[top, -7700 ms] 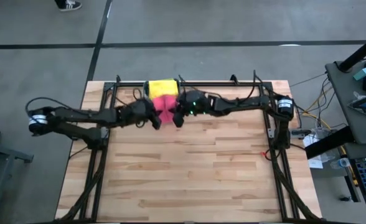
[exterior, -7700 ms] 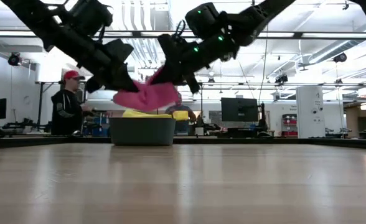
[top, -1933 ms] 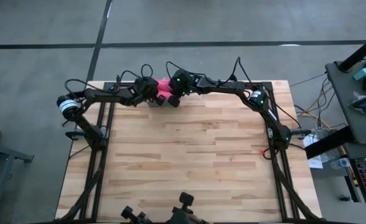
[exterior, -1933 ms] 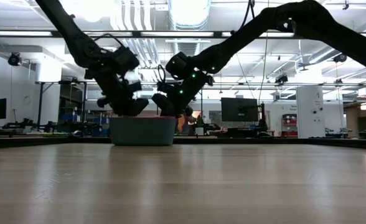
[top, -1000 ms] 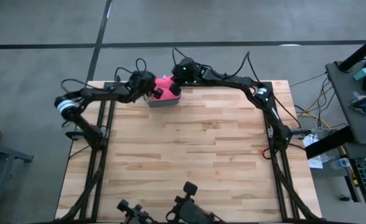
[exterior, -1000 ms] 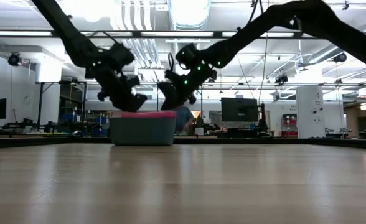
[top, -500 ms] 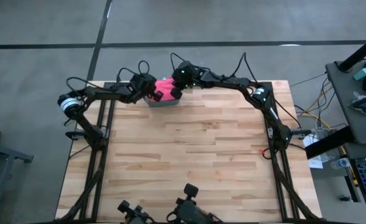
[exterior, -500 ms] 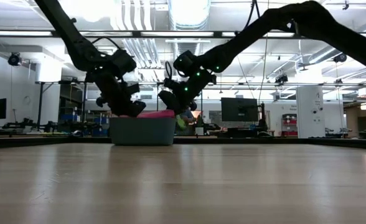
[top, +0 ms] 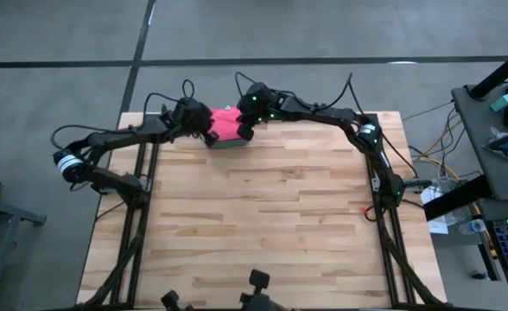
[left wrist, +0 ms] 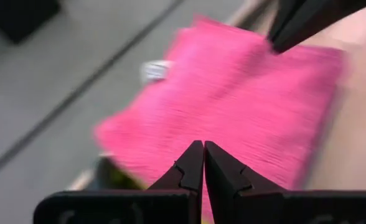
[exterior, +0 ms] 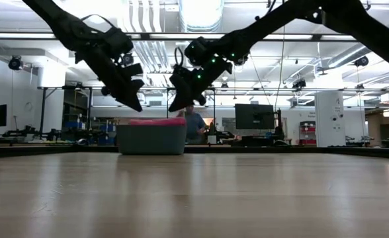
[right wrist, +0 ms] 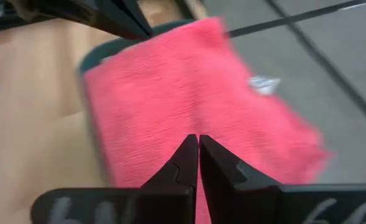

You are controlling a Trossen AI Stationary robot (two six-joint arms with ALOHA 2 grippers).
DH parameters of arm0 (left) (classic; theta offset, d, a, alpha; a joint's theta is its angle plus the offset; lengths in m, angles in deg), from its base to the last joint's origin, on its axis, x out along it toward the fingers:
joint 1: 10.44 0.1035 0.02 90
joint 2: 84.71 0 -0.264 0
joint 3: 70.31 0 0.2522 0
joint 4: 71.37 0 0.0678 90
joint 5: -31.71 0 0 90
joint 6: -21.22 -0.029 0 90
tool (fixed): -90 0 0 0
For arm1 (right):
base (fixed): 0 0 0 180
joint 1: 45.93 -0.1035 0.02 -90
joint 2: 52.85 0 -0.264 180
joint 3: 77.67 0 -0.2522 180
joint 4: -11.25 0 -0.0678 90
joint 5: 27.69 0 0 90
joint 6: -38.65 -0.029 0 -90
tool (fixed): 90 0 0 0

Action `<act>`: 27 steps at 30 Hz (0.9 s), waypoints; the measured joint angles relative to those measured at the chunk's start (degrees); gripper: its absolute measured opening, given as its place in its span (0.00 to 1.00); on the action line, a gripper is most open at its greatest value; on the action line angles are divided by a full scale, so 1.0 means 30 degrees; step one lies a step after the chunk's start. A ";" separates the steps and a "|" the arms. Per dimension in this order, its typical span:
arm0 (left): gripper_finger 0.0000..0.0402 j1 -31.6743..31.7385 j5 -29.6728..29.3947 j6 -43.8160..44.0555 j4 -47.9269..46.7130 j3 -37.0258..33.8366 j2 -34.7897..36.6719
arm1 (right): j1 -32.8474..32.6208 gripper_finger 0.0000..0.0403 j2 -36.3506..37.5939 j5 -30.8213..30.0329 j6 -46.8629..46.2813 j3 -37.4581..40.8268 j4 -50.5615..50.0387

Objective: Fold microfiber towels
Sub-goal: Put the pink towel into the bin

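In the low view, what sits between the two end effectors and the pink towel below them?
Nothing: bare air separates the left end effector and right end effector from the pink towel atop the bin.

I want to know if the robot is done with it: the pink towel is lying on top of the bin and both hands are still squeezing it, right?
Not quite. The pink towel does lie on top of the bin, but the low view shows the left hand and right hand in the air above it, shut on nothing.
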 joint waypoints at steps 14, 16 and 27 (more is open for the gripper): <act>0.00 -0.0059 0.0382 -0.0271 0.1379 -0.0725 -0.3531 | -0.0454 0.02 -0.0791 0.0323 -0.1285 0.2645 0.2524; 0.00 -0.0059 0.0257 -0.0091 0.1377 -0.0655 -0.3742 | -0.0498 0.02 -0.0996 0.0339 -0.1282 0.2713 0.2684; 0.00 -0.0175 0.0065 0.0199 0.1077 -0.0757 -0.1886 | -0.0490 0.02 -0.0757 0.0306 -0.1291 0.2433 0.2167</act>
